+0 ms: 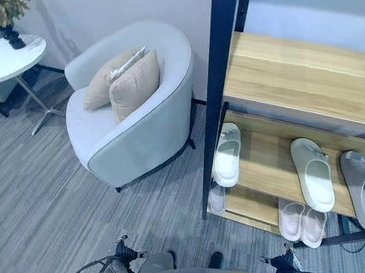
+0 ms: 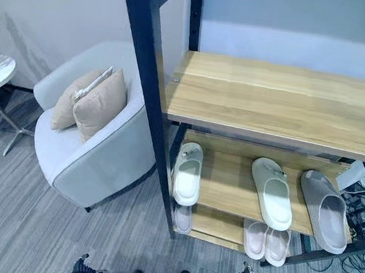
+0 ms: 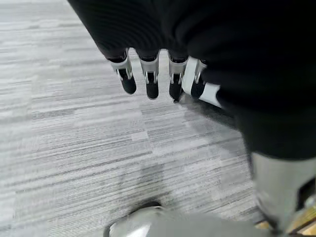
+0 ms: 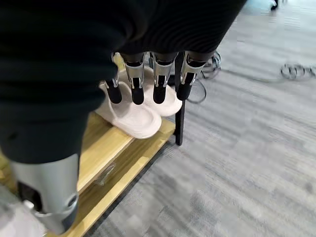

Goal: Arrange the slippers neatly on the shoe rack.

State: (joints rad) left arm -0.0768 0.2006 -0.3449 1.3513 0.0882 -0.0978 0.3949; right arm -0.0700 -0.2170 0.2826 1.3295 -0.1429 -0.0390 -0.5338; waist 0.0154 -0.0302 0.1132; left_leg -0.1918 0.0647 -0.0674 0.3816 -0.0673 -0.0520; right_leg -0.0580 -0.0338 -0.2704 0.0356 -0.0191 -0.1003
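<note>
Both hands, left hand and right hand, hang relaxed, holding nothing; next we likely straighten the slippers on the rack.

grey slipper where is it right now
The grey slipper lies on the shoe rack's middle shelf at its right end, just right of a white slipper, its heel poking past the front edge.

Your left hand hangs above the floor, a grey carpet with fine streaks running across it. Its silver fingers with dark tips point down in a row, straight and relaxed, with nothing held in them. They do not touch the carpet. The dark ribbed cover sits above them.
</note>
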